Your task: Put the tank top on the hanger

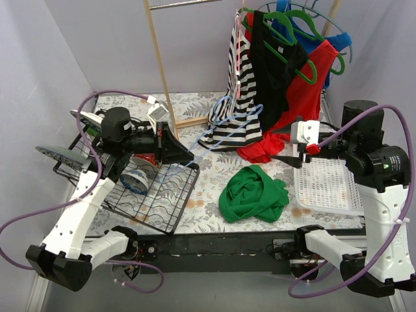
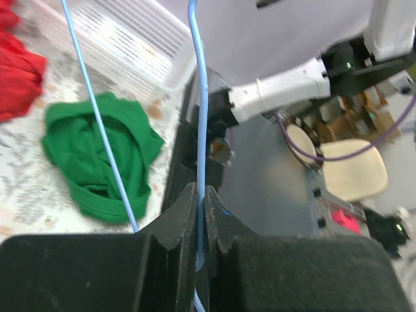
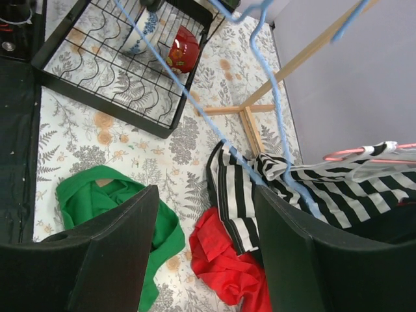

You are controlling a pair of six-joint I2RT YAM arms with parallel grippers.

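"Starting with the left gripper [image 2: 200, 190]: what has it got?"

"Its two black fingers are pressed together on the thin light-blue wire clothes hanger [image 2: 201, 97]. From the left wrist, the wire rises straight out of the pinch, and a second strand slants off to the left."

"Where does that hanger go in the overhead view?"

"It reaches from the left gripper, above the black wire dish rack [image 1: 162, 201], rightward toward the black-and-white striped top [image 1: 242, 123] hanging at the back. Whether the wire touches the stripes I cannot tell."

"And the bright green sleeveless tank top [image 1: 253, 195]?"

"Crumpled in a heap on the floral tablecloth [image 1: 207, 177], near the front edge and about mid-table. It is well apart from the left gripper, off to that gripper's right and lower than the held wire. Nothing grips it."

"What about the right gripper [image 1: 278, 144]?"

"Its fingers are spread wide with nothing between them. It hangs above the cloth just beyond the tank top, beside the lower end of the red garment [image 1: 302, 97]. From the right wrist, the green heap shows past the finger [image 3: 110, 253] at the left of that view. The red cloth and the stripes show in the gap between the fingers."

"Anything close by the tank top?"

"A white perforated plastic tray [image 1: 328, 188] sits just to its right. The dish rack lies to its left, holding a red bowl [image 3: 182, 54] and a blue-patterned white cup [image 3: 138, 36]."
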